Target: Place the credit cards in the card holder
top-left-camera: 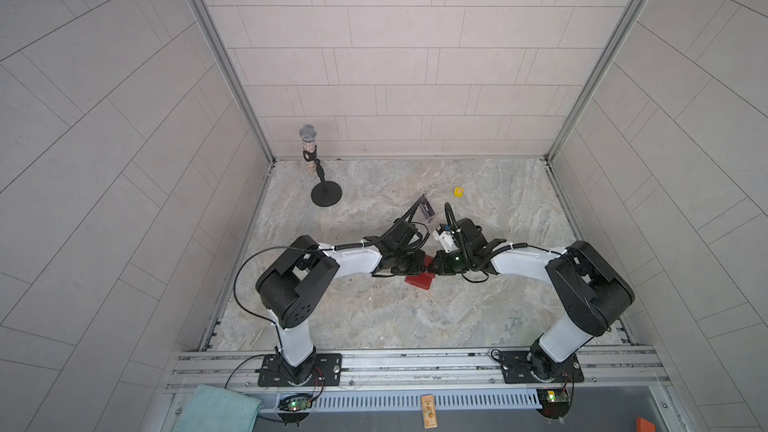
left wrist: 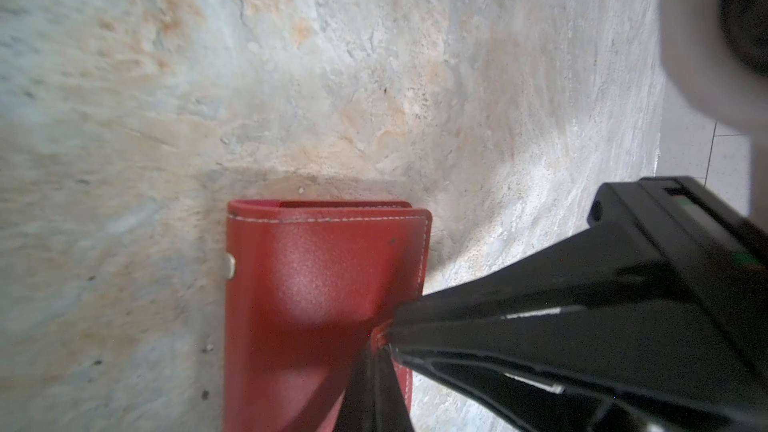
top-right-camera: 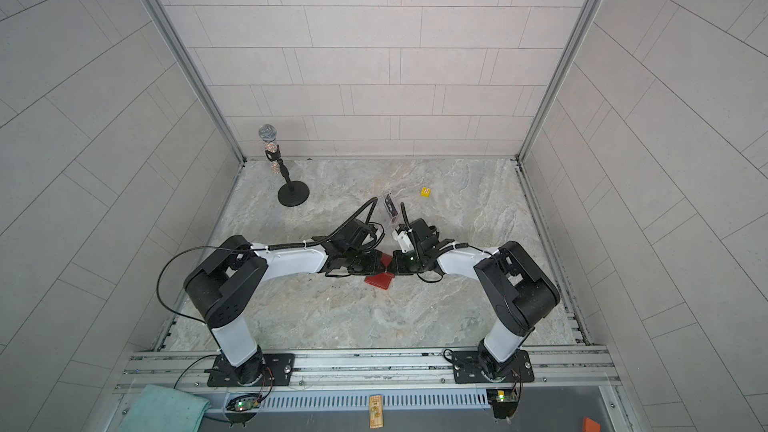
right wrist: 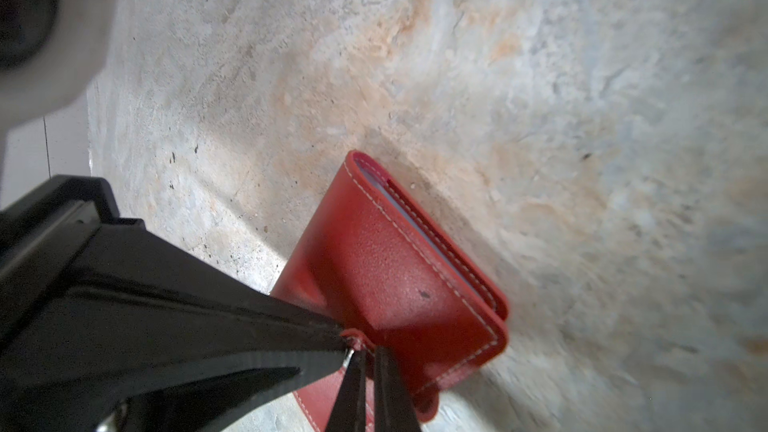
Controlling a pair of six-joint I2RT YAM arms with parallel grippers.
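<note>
The left tool and right tool both pinch the red card holder (tips nearly touching) on the table.

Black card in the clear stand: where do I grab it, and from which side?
Pinch its top edge, coming down from above. The black card stands on edge, leaning in the clear stand, so the upper part looks free while the stand covers the lower part.
</note>
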